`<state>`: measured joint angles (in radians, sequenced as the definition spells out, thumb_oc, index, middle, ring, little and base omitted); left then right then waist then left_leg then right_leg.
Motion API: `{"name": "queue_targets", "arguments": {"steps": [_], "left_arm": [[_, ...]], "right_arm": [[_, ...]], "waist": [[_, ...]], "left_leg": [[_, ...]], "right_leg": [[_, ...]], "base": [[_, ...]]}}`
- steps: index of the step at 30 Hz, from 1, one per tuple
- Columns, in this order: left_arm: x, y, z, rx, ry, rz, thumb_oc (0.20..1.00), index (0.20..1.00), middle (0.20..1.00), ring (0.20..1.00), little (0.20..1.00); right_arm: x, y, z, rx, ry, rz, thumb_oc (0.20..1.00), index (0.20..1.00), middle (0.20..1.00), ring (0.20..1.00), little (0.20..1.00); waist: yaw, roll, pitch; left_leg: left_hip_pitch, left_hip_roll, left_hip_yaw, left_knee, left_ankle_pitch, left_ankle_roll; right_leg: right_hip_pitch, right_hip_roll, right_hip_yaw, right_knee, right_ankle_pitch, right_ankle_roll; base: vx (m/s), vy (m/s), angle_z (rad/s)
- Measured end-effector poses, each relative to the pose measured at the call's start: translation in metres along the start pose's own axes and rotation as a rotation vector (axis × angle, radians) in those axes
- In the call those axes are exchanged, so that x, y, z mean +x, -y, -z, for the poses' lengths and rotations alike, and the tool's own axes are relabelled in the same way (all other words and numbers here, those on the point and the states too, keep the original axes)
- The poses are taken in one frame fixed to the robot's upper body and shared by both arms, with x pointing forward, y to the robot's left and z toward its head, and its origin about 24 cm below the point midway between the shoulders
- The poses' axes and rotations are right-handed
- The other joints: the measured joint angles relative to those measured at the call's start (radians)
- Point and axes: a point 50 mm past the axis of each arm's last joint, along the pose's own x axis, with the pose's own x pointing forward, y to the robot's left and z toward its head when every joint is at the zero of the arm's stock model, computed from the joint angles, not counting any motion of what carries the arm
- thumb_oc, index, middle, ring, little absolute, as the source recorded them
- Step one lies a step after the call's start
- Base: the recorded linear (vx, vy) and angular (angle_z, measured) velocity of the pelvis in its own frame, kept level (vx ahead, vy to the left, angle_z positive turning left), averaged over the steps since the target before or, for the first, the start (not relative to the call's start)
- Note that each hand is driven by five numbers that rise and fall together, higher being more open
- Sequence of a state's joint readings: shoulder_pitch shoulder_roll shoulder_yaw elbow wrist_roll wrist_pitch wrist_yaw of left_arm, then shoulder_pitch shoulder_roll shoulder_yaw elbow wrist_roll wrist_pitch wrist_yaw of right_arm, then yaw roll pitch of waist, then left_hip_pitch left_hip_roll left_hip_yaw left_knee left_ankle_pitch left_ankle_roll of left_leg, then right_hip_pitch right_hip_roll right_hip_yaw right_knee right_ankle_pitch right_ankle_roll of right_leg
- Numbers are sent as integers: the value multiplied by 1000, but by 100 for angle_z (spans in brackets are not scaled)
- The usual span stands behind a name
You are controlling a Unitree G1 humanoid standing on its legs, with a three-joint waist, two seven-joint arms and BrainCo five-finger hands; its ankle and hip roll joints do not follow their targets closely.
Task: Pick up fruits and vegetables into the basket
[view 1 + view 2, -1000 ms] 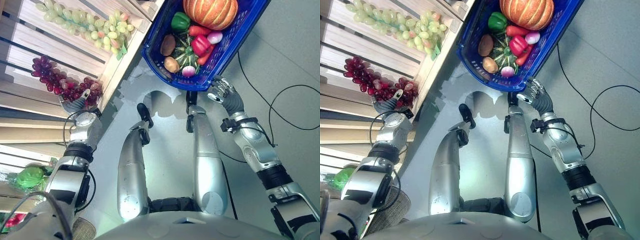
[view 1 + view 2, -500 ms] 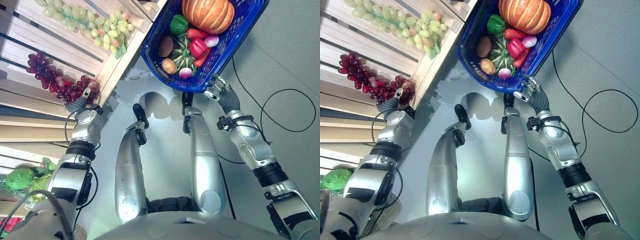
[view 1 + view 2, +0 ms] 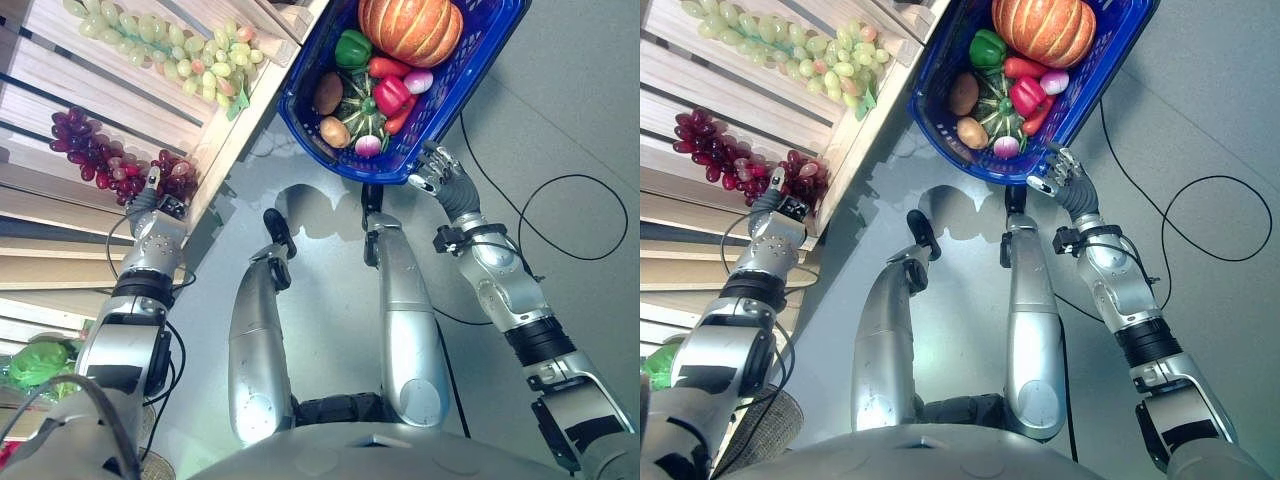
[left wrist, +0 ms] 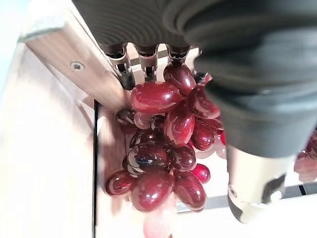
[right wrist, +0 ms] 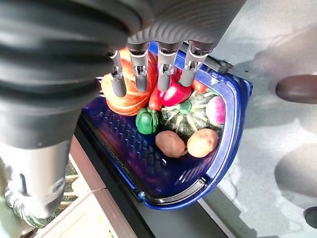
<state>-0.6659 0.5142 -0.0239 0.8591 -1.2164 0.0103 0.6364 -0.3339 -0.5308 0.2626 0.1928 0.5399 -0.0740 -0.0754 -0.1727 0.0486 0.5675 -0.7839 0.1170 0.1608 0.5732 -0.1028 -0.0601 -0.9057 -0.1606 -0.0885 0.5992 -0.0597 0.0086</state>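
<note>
partly hidden: left hand (image 3: pixel 150 205) fingertips among red grapes (image 4: pixel 166 148).

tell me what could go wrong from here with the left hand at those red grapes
1. The left hand has its fingers over just the end of the red grapes; lifted from there, the bunch may dangle, slip or shed grapes.
2. The bunch lies against a wooden crate slat, so it could snag there on the way out.
3. The basket already holds a pumpkin and other vegetables, so the grapes may land on top and roll off.
</note>
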Motion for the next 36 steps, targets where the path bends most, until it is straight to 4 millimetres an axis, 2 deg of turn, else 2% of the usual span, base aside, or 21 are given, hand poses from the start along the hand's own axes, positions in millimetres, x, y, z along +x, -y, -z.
{"name": "queue_targets", "arguments": {"steps": [6, 11, 15, 18, 27, 28, 29, 30, 31, 32, 36], "left_arm": [[2, 0, -7, -15, -12, 1, 1000, 1000, 1000, 1000, 1000], [4, 4, -21, -3, -18, -14, 1000, 1000, 1000, 1000, 1000], [3, 12, -26, 125, -16, -72, 1000, 1000, 1000, 1000, 1000], [5, 10, -31, 205, -3, -131, 1000, 1000, 1000, 1000, 1000], [7, 4, -35, 386, 43, -238, 1000, 1000, 1000, 1000, 1000], [7, 4, -34, 405, 50, -242, 752, 752, 752, 752, 752], [7, 4, -34, 424, 58, -244, 580, 580, 580, 580, 580], [7, 4, -35, 438, 62, -247, 492, 492, 492, 492, 492], [7, 4, -35, 445, 62, -249, 269, 269, 269, 269, 269], [7, 4, -35, 449, 61, -254, 200, 200, 200, 200, 200], [7, 4, -35, 447, 59, -259, 200, 200, 200, 200, 200]], "right_arm": [[1, 1, -1, -7, -7, -2, 1000, 1000, 1000, 1000, 1000], [6, -1, -5, -10, 2, -19, 1000, 1000, 1000, 1000, 1000], [6, -1, 1, 5, -28, -24, 1000, 1000, 1000, 1000, 1000], [8, -4, -1, 6, -25, -39, 1000, 1000, 1000, 1000, 1000], [15, -4, -11, 26, -8, -52, 1000, 1000, 1000, 1000, 1000], [15, -3, -10, 35, -11, -49, 1000, 1000, 1000, 1000, 1000], [15, -3, -10, 37, -11, -48, 1000, 1000, 1000, 1000, 1000], [16, -3, -11, 38, -10, -49, 1000, 1000, 1000, 1000, 1000], [16, -3, -11, 38, -9, -49, 1000, 1000, 1000, 1000, 1000], [16, -3, -11, 38, -10, -49, 1000, 1000, 1000, 1000, 1000], [16, -3, -11, 39, -8, -47, 1000, 1000, 1000, 1000, 1000]], "waist": [[-8, -3, -1], [-22, -10, -1], [-31, -19, -1], [-42, -32, -2], [-50, -33, -2], [-51, -33, -2], [-50, -33, -2], [-50, -33, -2], [-50, -33, -2], [-50, -33, -2], [-51, -33, -2]], "left_leg": [[-10, 3, 0, 4, -2, 2], [-44, 6, -3, 37, -12, 3], [-51, 6, -6, 53, -18, 6], [-54, 7, -5, 55, -19, 5], [-77, 25, -1, 73, -29, 0], [-78, 25, -1, 73, -30, 0], [-79, 25, 0, 73, -30, 0], [-80, 25, 0, 73, -30, 0], [-81, 25, 1, 73, -30, 0], [-82, 25, 1, 73, -30, 0], [-83, 25, 3, 69, -30, -1]], "right_leg": [[-7, 1, -1, 0, 0, 0], [-33, 1, 1, 17, 0, 0], [-35, 2, 3, 22, 0, 0], [-40, 3, 5, 23, 0, 0], [-71, 23, 20, 30, 0, 0], [-71, 24, 19, 29, 0, 0], [-73, 24, 20, 29, 0, 0], [-76, 24, 21, 30, 0, 0], [-77, 25, 22, 30, 0, -1], [-79, 25, 22, 30, 0, -1], [-82, 25, 24, 28, 0, -1]], "base": [[16, 10, 0], [7, 2, 0], [0, 0, 0], [0, 0, 0], [-2, -31, -7], [-11, -33, 0], [0, 0, 0], [0, 0, 0], [0, 0, 0], [0, 0, 0], [0, 0, 0]]}}
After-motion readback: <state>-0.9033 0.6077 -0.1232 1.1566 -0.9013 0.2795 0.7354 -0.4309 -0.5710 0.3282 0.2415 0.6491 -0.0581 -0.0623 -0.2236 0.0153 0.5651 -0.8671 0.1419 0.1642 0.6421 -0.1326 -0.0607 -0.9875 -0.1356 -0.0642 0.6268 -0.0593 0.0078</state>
